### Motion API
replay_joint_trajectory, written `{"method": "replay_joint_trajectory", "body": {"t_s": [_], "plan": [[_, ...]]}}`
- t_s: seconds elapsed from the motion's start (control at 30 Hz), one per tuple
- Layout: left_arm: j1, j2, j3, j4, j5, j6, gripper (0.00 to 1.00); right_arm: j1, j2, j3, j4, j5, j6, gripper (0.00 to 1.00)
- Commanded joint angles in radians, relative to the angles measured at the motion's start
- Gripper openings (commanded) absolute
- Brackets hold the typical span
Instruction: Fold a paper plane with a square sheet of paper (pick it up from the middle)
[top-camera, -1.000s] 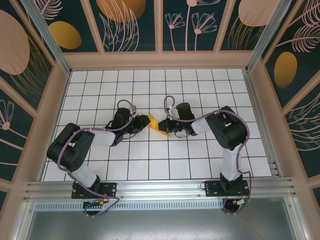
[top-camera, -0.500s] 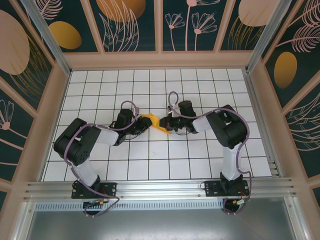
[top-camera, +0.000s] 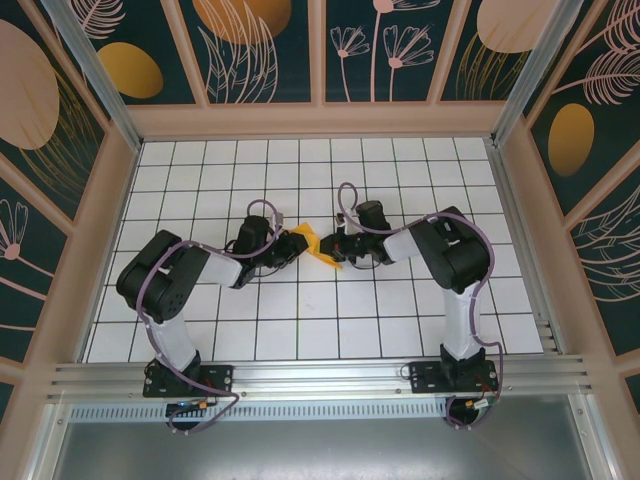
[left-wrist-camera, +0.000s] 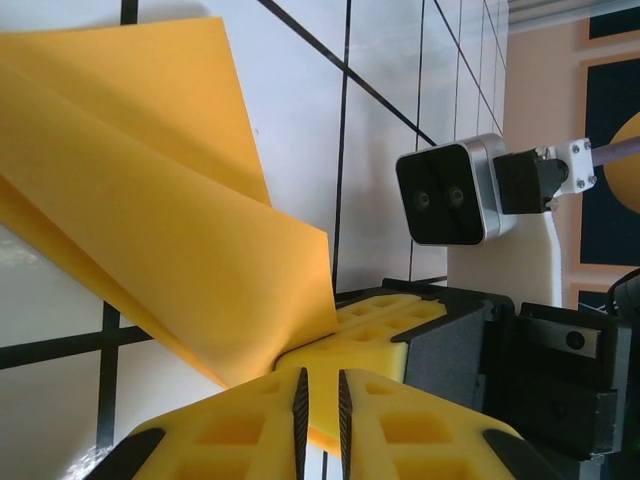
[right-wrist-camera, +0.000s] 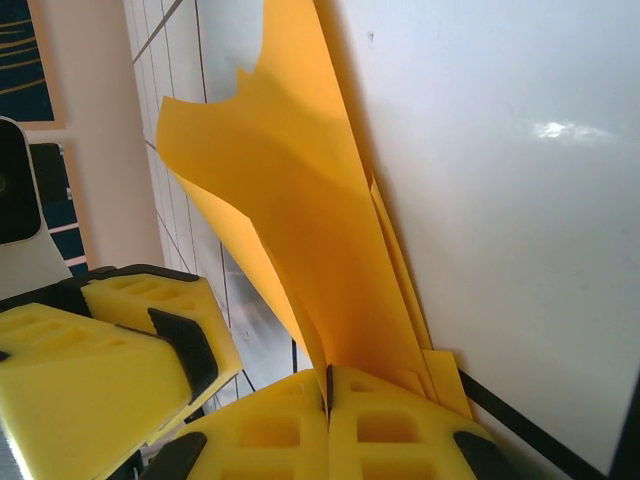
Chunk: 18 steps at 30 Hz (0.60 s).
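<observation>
Checking in from the remote station: both arms are bent in toward the middle of the white tiled bench (top-camera: 400, 300), wrists nearly nose to nose. The square sheet of paper (top-camera: 318, 248) is already creased into a smaller orange shape and sits between the two grippers, a bit nearer the right one. On the right wrist cam, the right gripper (right-wrist-camera: 327, 400) has its jaws pressed together on the bottom edge of the paper, several layers fanning up out of the pinch and leaning against the bench. On the left wrist cam, the left gripper (left-wrist-camera: 320, 400) has its jaws almost together, just a thin slit, and I can't see anything in that slit. The paper's low corner sits just past the left gripper's tips, touching the other gripper's yellow fingers.
</observation>
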Motion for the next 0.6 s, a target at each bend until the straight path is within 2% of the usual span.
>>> {"method": "replay_joint_trajectory", "body": {"t_s": [0.0,0.2,0.57], "plan": [[-0.007,0.022,0.029,0.039,0.026,0.01,0.18,-0.004,0.026,0.022,-0.046,-0.007,-0.001,0.0],[-0.008,0.05,0.049,0.018,0.028,0.014,0.16,-0.004,0.029,0.028,-0.07,-0.004,-0.006,0.0],[-0.009,0.08,0.07,-0.068,-0.037,0.012,0.07,-0.004,0.019,0.029,-0.083,-0.011,-0.03,0.0]]}}
